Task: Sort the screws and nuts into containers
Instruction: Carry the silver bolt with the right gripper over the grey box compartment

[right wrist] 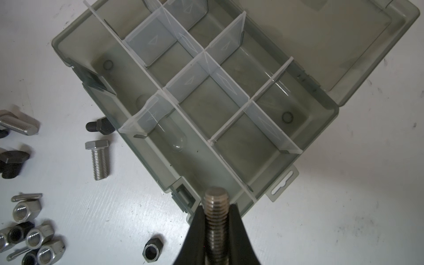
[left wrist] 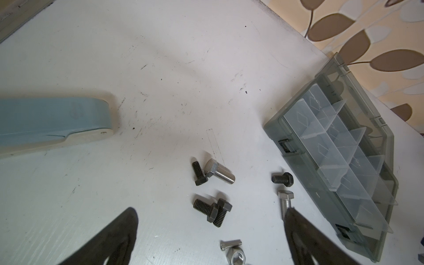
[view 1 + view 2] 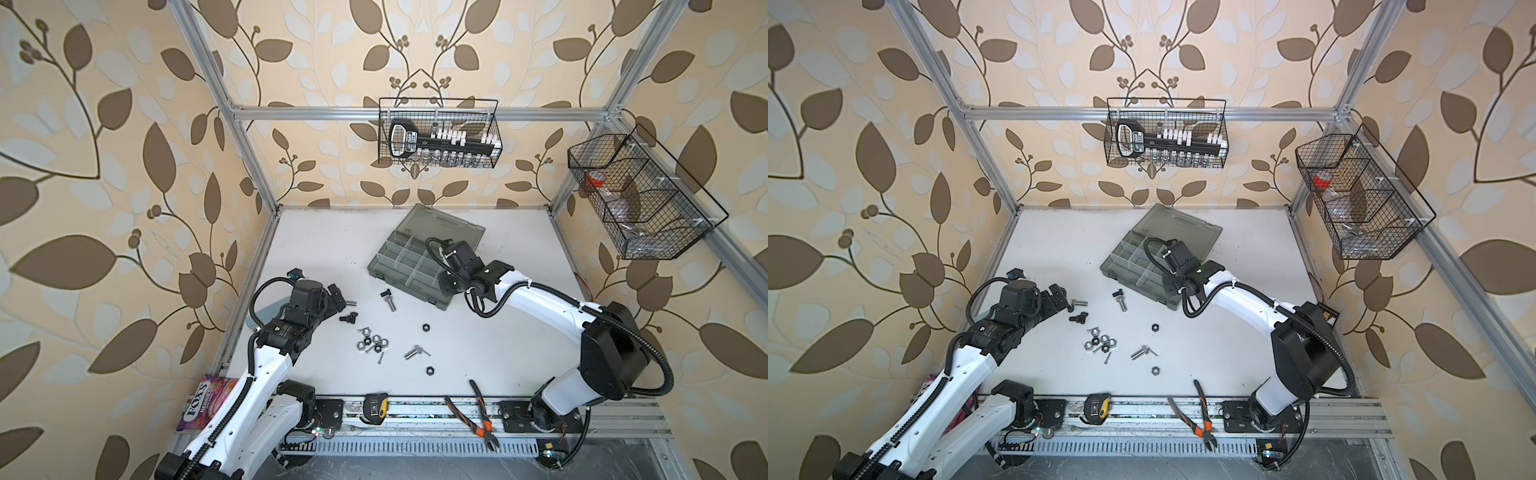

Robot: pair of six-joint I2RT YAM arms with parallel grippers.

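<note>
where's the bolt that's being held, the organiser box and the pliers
held silver bolt (image 1: 215,202): right wrist view, threaded tip
organiser box (image 3: 440,222): in a top view, open lid
pliers (image 3: 483,428): in a top view, orange grip by the pivot

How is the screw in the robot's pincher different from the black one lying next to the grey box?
The held screw is shiny silver; the black screw is dark. The held screw is pinched in the right gripper, threaded end sticking out, while the black screw lies flat on the table beside the box. The black screw's six-sided head shows; the held screw's head is hidden. Both have ridged threads.
</note>
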